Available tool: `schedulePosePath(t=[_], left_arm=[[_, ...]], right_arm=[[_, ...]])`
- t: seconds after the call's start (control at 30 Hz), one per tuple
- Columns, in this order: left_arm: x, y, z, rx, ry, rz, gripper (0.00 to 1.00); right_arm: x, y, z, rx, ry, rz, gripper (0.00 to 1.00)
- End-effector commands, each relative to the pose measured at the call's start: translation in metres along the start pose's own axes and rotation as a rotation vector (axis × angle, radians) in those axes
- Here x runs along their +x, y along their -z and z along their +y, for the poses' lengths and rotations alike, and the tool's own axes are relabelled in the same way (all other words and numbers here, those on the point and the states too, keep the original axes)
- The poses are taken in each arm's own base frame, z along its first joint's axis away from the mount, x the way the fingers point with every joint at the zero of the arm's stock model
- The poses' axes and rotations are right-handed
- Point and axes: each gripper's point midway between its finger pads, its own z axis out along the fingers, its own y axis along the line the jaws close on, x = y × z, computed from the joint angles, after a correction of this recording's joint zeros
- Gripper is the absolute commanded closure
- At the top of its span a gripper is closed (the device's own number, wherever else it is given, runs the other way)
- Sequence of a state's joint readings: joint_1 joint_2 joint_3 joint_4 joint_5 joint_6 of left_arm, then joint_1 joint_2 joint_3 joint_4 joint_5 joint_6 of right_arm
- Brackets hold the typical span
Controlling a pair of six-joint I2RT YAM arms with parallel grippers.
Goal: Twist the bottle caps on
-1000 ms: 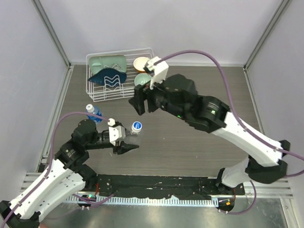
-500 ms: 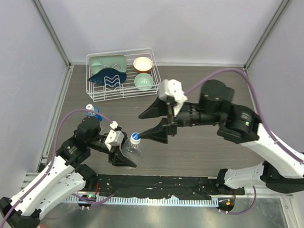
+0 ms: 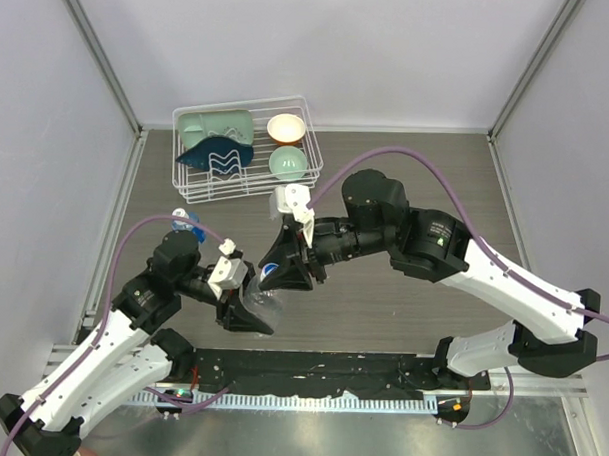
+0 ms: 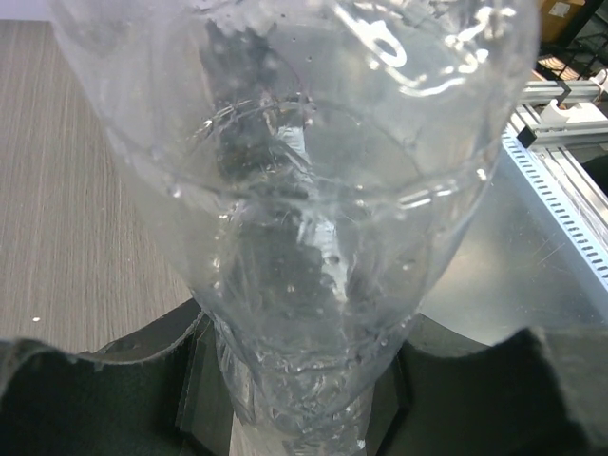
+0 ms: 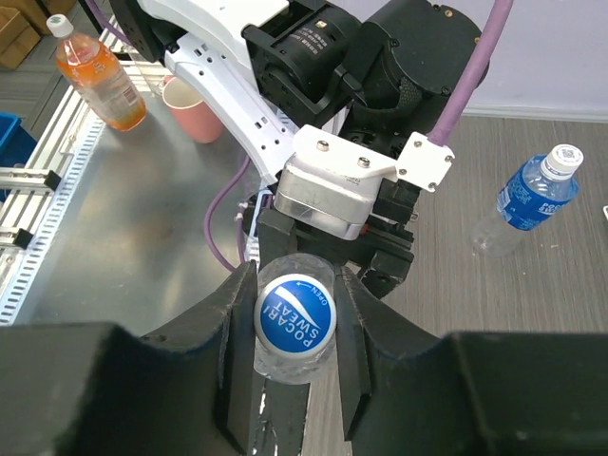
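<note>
My left gripper (image 3: pixel 244 308) is shut on the lower body of the plain clear bottle (image 4: pixel 313 237) and holds it tilted near the table's front. Its cap (image 5: pixel 294 315) is white-rimmed with a blue printed top and sits on the neck. My right gripper (image 5: pixel 295 318) is closed around this cap, one finger pressed on each side; in the top view it (image 3: pixel 280 272) covers most of the cap. The blue-label bottle (image 5: pixel 527 201) lies on the table with a white cap (image 5: pixel 567 157) on it, behind my left arm (image 3: pixel 190 224).
A white wire rack (image 3: pixel 289 102) at the back left holds pale green and cream bowls and a dark blue piece. An orange drink bottle (image 5: pixel 95 71) and a pink cup (image 5: pixel 190 100) stand beyond the table's metal front rail (image 3: pixel 309 383).
My right gripper has swung toward the table's front from near the rack and closed its open jaws around the cap. My left gripper has kept hold of the plain bottle, shifting slightly.
</note>
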State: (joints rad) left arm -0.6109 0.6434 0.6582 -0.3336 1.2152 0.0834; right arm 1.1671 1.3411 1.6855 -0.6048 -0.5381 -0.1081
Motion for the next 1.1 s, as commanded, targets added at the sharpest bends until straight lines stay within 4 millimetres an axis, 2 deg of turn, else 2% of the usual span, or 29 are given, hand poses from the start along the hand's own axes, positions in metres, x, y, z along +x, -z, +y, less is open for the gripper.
schedulePosePath(t=[0.0,0.13,0.27,0.33,0.4,0.43,0.47,0.5,0.53,0.63,0.77,0.93,1.07], left_arm=[[-0.017,0.002,0.002,-0.019,-0.050,-0.025,1.00],[-0.019,0.003,0.005,-0.041,-0.064,-0.028,1.00],[-0.017,0.005,0.015,-0.096,-0.094,-0.020,1.00],[-0.016,0.007,0.024,-0.151,-0.126,-0.010,1.00],[-0.018,0.012,0.042,-0.252,-0.173,0.001,1.00],[-0.020,0.013,0.049,-0.287,-0.189,-0.001,1.00],[-0.022,0.016,0.055,-0.326,-0.200,-0.004,1.00],[-0.027,0.021,0.069,-0.403,-0.220,-0.007,1.00],[-0.029,0.023,0.073,-0.432,-0.229,-0.011,1.00],[-0.038,0.032,0.087,-0.529,-0.259,-0.023,1.00],[-0.040,0.040,0.099,-0.609,-0.276,-0.026,1.00],[-0.036,0.057,0.120,-0.752,-0.296,-0.003,1.00],[-0.028,0.070,0.136,-0.855,-0.287,0.030,1.00]], right_arm=[[-0.023,0.015,0.012,-0.015,0.046,-0.088,0.69],[-0.021,0.015,0.010,0.005,0.036,-0.089,0.84],[-0.016,0.013,-0.001,0.065,-0.006,-0.071,0.92],[-0.012,0.013,-0.021,0.179,-0.046,-0.042,0.95],[-0.011,0.015,-0.037,0.269,-0.088,-0.026,0.98],[0.003,0.013,-0.060,0.387,-0.112,0.029,0.99],[0.000,0.015,-0.068,0.447,-0.172,0.021,0.99],[0.010,0.017,-0.079,0.516,-0.203,0.059,0.99],[0.018,0.019,-0.100,0.637,-0.233,0.078,0.99],[0.021,0.029,-0.123,0.810,-0.304,0.062,0.99],[0.019,0.034,-0.139,0.931,-0.382,0.009,0.99],[0.025,0.030,-0.155,1.042,-0.475,-0.015,0.99],[0.026,0.015,-0.161,1.042,-0.520,-0.061,0.99]])
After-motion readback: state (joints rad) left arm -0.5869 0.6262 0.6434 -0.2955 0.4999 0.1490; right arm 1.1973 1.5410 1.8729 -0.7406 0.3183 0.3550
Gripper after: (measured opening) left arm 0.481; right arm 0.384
